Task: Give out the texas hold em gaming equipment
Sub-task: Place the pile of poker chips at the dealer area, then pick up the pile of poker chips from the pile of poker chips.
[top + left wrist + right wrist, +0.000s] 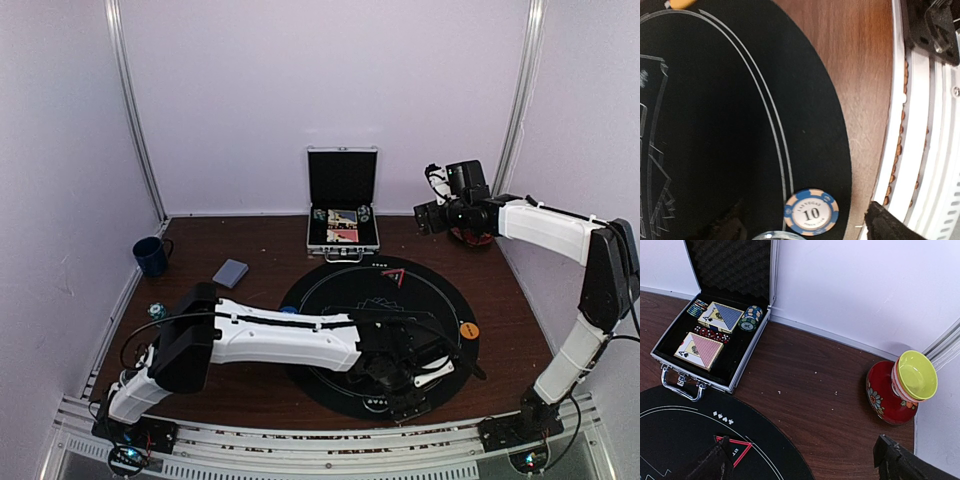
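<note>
The left arm lies low and stretched across the black mat (430, 290). The left gripper (412, 392) hangs over the mat's 5 o'clock edge, jaws apart and empty, with a blue poker chip (811, 212) flat on the mat between them. The right arm is raised. The right gripper (425, 216) is spread wide, holding nothing, beside the open case (343, 178) at 12 o'clock. An orange button (469, 329) sits at 3 o'clock, and a card deck (231, 272) and a mug (152, 256) lie toward 10.
</note>
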You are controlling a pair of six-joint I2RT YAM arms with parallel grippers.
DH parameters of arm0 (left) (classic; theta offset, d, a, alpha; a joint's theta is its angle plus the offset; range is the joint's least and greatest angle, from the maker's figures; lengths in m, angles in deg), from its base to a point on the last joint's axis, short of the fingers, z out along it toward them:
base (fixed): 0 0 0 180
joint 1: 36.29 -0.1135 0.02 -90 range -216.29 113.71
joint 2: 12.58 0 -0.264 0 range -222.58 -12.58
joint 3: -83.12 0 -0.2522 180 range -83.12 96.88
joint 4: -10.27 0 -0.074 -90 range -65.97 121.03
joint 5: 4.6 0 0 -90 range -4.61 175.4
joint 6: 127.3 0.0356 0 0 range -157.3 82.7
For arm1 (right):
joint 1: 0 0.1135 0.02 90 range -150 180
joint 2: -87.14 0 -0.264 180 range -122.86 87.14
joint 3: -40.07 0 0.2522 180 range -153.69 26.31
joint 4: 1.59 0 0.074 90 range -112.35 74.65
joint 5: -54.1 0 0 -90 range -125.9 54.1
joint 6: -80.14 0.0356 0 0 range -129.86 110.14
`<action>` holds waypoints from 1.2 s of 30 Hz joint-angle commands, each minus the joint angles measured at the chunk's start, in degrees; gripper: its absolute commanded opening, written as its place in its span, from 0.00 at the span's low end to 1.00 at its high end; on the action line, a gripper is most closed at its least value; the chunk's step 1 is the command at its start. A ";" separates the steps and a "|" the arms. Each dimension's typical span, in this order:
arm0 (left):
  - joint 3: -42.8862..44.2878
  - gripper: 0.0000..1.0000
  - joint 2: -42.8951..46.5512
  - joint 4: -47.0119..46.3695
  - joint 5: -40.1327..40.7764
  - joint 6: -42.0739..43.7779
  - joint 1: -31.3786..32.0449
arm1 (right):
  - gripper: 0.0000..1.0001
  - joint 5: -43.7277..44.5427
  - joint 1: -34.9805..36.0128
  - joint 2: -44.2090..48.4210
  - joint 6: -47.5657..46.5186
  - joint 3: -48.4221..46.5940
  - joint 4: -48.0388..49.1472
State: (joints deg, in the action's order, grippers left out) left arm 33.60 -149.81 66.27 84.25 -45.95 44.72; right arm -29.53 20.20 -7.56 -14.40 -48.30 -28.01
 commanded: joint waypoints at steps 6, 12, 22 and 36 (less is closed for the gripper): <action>-1.58 0.98 11.77 3.70 13.60 -6.19 -3.64 | 1.00 -0.90 -0.33 1.62 0.18 0.43 -0.69; -13.61 0.98 22.05 3.01 17.48 -10.61 -11.52 | 1.00 -1.41 -0.34 1.60 0.22 0.43 -0.91; -34.08 0.98 38.59 -0.04 20.37 -14.35 -30.45 | 1.00 -3.09 -0.31 0.06 -0.09 -0.08 -2.13; -45.69 0.98 48.88 -1.19 17.18 -11.98 -49.25 | 1.00 -4.31 -0.28 -0.05 -0.35 -0.27 -2.71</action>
State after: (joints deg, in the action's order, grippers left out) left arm -9.45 -102.29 67.34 103.50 -59.17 -1.40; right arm -33.25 20.20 -7.69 -14.53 -48.30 -30.18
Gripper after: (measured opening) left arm 0.979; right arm 0.999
